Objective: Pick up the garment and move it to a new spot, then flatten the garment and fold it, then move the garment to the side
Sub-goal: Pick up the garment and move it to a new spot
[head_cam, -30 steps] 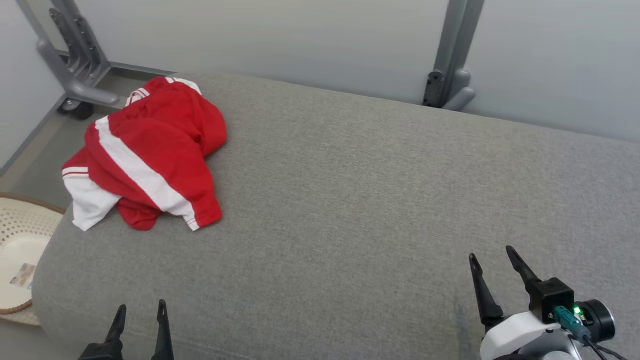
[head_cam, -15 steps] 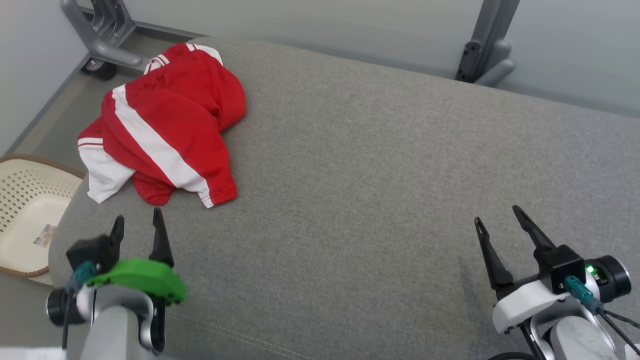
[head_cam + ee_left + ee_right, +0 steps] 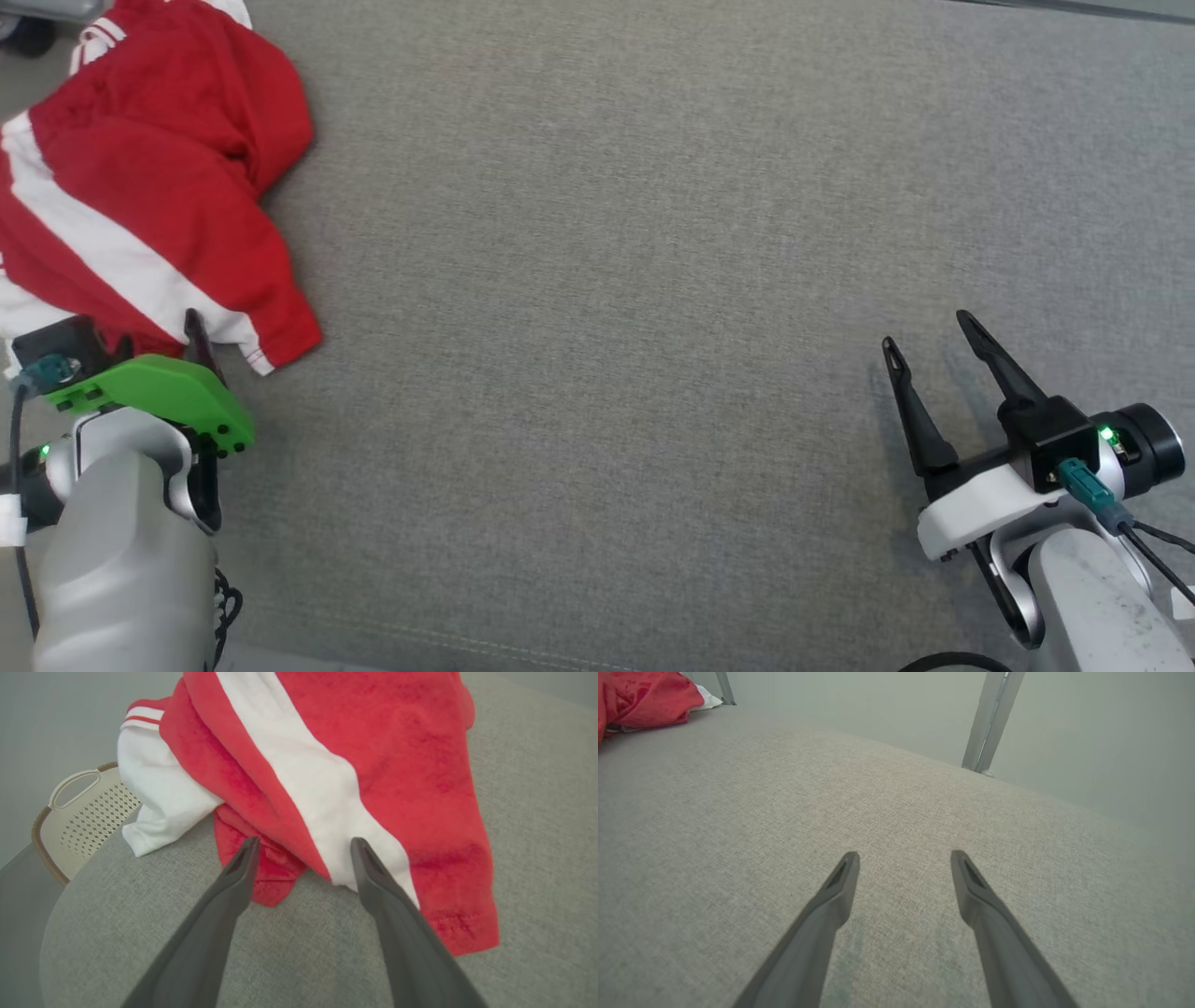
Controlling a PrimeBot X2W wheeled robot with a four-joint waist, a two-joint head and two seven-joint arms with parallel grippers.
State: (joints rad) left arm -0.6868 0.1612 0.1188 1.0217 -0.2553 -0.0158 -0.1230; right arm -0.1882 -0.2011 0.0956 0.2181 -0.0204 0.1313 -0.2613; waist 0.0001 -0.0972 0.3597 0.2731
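Observation:
A crumpled red garment [image 3: 159, 187] with a broad white stripe lies at the far left of the grey cushion. My left gripper [image 3: 154, 336] is open just short of the garment's near hem. In the left wrist view its fingers [image 3: 303, 844] frame the white stripe and a red fold of the garment [image 3: 397, 765] with nothing between them. My right gripper [image 3: 924, 331] stands open over bare cushion at the lower right. It is far from the garment [image 3: 640, 695], which is a red heap in the right wrist view's top left corner, beyond its fingers [image 3: 903, 856].
The grey cushion [image 3: 607, 280] spreads wide between the two arms. A cream perforated basket [image 3: 74, 812] sits below the cushion's left end. A grey metal post [image 3: 992, 718] stands behind the cushion against the pale wall.
The head camera has tilted down and closed in on the cushion. My left arm has reached forward to the garment's near edge. The right gripper has stayed open and has moved a short way.

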